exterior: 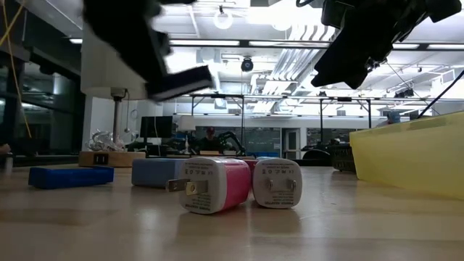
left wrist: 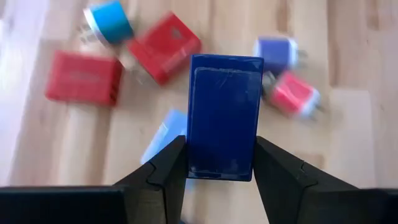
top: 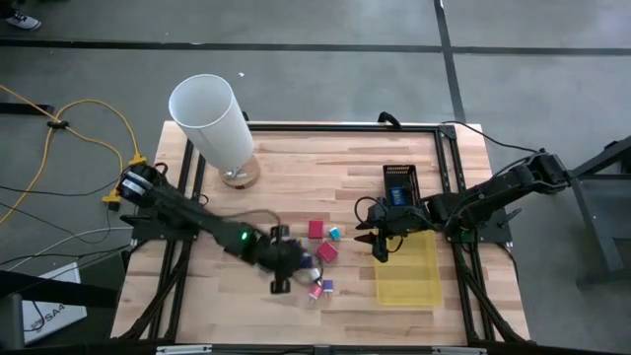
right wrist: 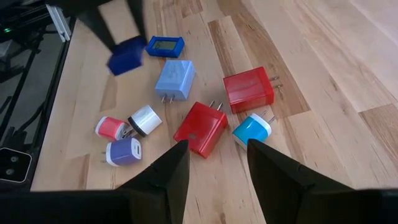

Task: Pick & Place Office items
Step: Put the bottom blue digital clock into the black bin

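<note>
Two fingers of your left gripper (left wrist: 221,167) pinch a dark blue block (left wrist: 224,116) by its sides, lifted clear of the surface (top: 296,168); only your left wrist view shows that grip plainly. From above, the same left gripper (top: 286,264) sits over the scattered office items (top: 321,251) near the front middle of the surface, and the held block is lost against the dark arm. Beneath it, the left wrist view picks out two red chargers (left wrist: 164,46), a cyan one (left wrist: 109,20), a purple one (left wrist: 277,51) and a pink-and-white one (left wrist: 294,101).

Your right gripper (right wrist: 212,163) hangs with its fingers parted and nothing between them, just beside the yellow tray (top: 408,268). Its wrist view gives you the whole cluster at once, including a light blue charger (right wrist: 175,79) and a blue framed piece (right wrist: 165,45) lying flat. At surface height, a pink-and-white charger (exterior: 210,185) and the purple one lie side by side, touching. Farther back stands the white cylinder (top: 212,116).
</note>
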